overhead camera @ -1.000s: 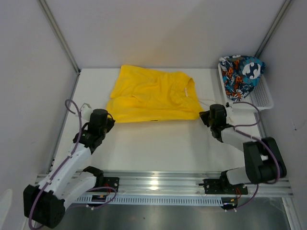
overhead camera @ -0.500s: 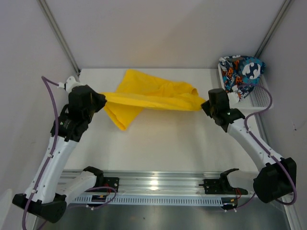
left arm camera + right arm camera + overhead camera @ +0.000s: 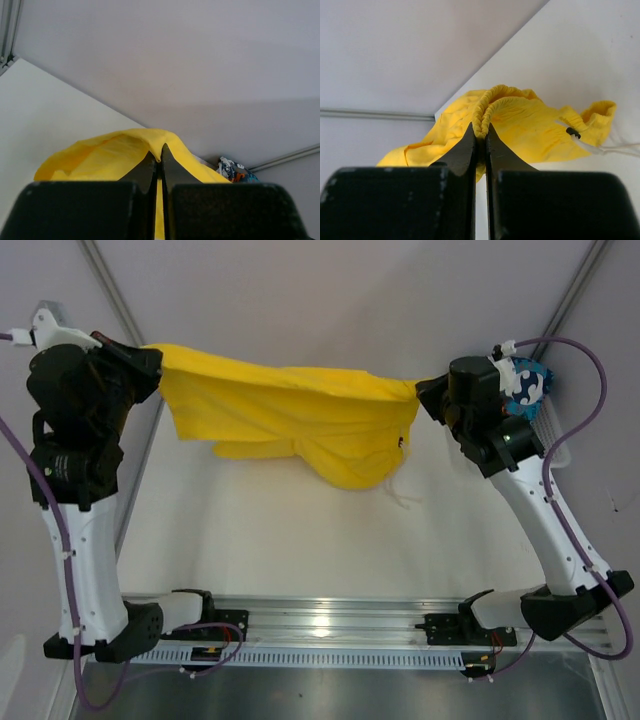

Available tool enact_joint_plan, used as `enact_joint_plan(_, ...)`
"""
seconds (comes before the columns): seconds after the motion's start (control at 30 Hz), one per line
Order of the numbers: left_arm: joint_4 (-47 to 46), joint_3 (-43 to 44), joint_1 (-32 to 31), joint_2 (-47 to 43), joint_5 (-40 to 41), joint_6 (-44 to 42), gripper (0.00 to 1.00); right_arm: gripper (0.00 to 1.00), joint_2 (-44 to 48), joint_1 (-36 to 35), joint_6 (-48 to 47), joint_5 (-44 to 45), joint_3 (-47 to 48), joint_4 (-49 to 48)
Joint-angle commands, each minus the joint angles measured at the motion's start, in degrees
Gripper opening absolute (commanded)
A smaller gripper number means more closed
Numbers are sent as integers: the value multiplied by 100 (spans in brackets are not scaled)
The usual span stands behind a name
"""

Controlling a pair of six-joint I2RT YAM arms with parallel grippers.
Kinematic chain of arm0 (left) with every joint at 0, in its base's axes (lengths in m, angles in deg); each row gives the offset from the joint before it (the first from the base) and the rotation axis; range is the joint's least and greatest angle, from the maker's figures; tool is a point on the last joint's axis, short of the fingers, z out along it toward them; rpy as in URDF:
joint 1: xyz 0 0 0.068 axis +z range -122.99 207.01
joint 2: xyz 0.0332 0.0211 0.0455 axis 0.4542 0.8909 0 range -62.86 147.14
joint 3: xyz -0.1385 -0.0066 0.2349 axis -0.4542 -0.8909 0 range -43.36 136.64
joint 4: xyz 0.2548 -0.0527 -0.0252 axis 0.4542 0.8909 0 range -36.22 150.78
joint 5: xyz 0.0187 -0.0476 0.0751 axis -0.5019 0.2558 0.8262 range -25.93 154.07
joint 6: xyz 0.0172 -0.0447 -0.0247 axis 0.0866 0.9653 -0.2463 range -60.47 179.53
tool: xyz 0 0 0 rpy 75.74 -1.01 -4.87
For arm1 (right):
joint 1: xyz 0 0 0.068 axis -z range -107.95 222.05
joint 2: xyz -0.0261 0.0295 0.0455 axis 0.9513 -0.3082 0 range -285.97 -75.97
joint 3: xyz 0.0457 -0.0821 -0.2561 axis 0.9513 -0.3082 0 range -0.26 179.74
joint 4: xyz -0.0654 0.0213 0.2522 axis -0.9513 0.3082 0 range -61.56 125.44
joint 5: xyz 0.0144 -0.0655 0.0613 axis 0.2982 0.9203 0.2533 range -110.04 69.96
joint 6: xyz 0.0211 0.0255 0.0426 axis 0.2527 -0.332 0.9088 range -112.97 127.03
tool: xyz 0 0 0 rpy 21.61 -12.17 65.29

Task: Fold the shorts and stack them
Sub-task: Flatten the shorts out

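The yellow shorts (image 3: 290,410) hang in the air, stretched between both arms above the white table. My left gripper (image 3: 152,360) is shut on the left end of the shorts (image 3: 125,155), high at the back left. My right gripper (image 3: 422,395) is shut on the gathered waistband (image 3: 492,100) at the right end. The middle of the cloth sags, and a white drawstring (image 3: 405,495) dangles near the right end. The printed shorts (image 3: 527,390) are mostly hidden behind the right arm, and a corner of them shows in the left wrist view (image 3: 232,170).
The white table (image 3: 300,540) lies below the hanging cloth. Grey walls close in the back and both sides. The basket holding the printed pair is partly hidden behind the right arm at the back right. The rail with the arm bases (image 3: 320,625) runs along the near edge.
Both arms have risen steeply from the table, lifting the yellow shorts off it and pulling them out sideways. The cloth now hangs in the air instead of lying flat.
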Motion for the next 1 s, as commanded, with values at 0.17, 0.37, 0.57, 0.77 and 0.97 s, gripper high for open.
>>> enact_joint_plan(0.17,-55,79,96,-695,-21,-391,0,0,478,-161,-91,7,-244,134)
enact_joint_plan(0.37,-212,-795,96,-729,-224,-268,0,0,381,-197,-161,25,-437,81)
enact_joint_plan(0.57,-538,-1161,237,-687,-337,-198,0,0,188,-109,-336,-116,-429,-138)
enact_joint_plan(0.77,-828,-539,728,130,-662,-14,0,0,-347,303,-663,-484,28,-894)
enact_joint_plan(0.97,-1406,588,1352,1534,-1831,469,0,0,-1162,1295,-173,-2653,89,-3359)
